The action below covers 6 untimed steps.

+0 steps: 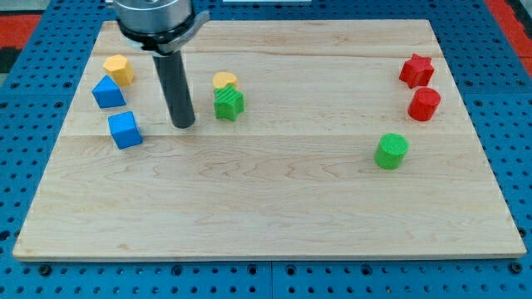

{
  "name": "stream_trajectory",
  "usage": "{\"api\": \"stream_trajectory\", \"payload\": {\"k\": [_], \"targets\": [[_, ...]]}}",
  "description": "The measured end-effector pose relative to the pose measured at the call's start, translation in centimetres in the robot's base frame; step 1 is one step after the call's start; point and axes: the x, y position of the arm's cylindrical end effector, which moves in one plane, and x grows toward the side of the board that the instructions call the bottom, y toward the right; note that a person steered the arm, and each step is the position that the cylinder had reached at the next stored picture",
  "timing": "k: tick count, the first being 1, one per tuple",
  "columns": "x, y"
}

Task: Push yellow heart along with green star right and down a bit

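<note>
The yellow heart (pixel 224 80) lies on the wooden board in the upper left-centre. The green star (pixel 229 104) sits just below it, touching it. My tip (pixel 184 124) rests on the board to the left of the green star, a short gap away, slightly lower than the star's middle. The dark rod rises from it to the arm's head at the view's top.
A yellow hexagon block (pixel 118 69), a blue block (pixel 108 92) and a blue cube (pixel 125 129) lie at the left. A red star (pixel 416 71), a red cylinder (pixel 424 104) and a green cylinder (pixel 391 151) lie at the right. The board's edge (pixel 266 254) runs along the bottom.
</note>
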Motion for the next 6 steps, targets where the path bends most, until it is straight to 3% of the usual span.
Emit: {"api": "stream_trajectory", "payload": {"k": [2, 3, 4, 6], "targets": [[-2.2, -1.6], [-7.1, -0.2], [-8.3, 4.9], [-6.5, 9.3]]}}
